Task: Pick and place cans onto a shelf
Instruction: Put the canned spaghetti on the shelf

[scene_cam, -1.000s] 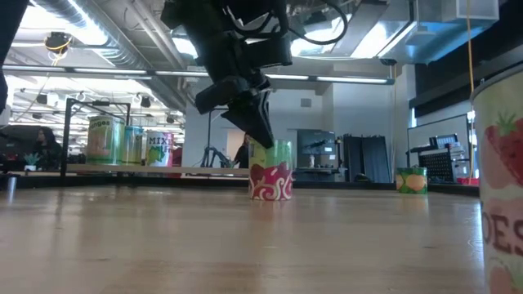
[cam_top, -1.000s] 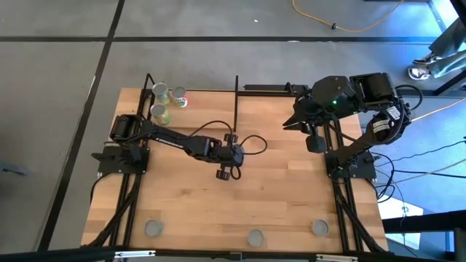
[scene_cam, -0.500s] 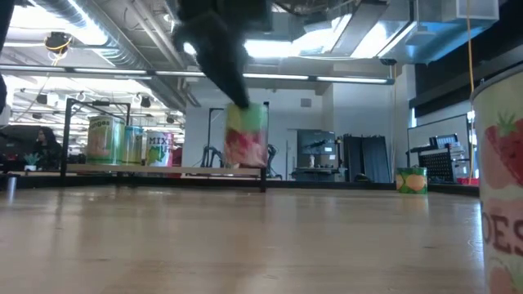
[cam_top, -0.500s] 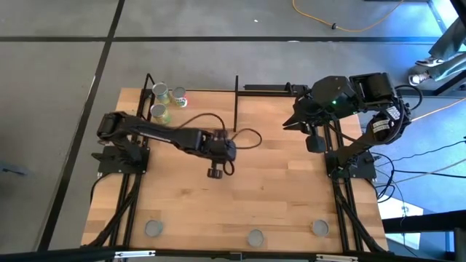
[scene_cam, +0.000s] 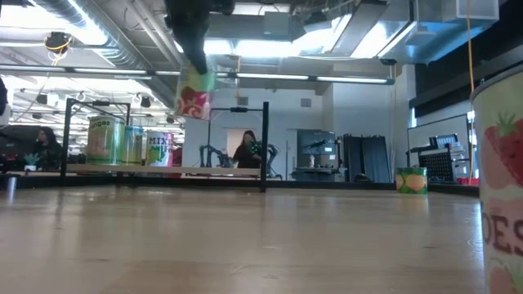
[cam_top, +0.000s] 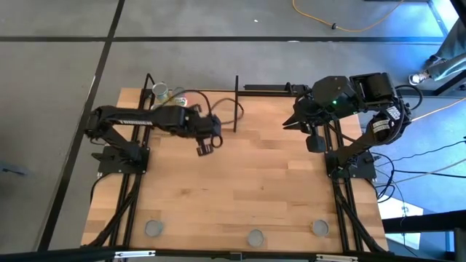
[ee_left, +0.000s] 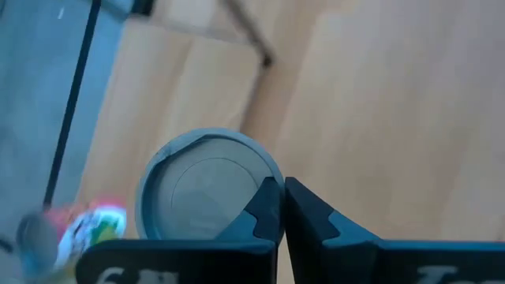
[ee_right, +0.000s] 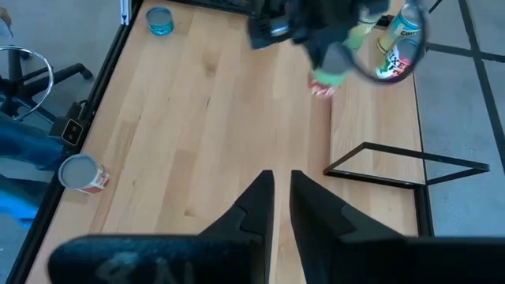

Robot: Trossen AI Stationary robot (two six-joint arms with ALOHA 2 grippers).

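Can with a red and green label is carried clear above the bench, clamped in the closed left pincer near the shelf, where other cans are already lined up. For a good placement, it should be kept upright, brought over a free spot beside those cans without knocking them or the black rods, lowered until seated, and only then released. At the far right of the bench the right pincer is parked, nearly closed and empty.
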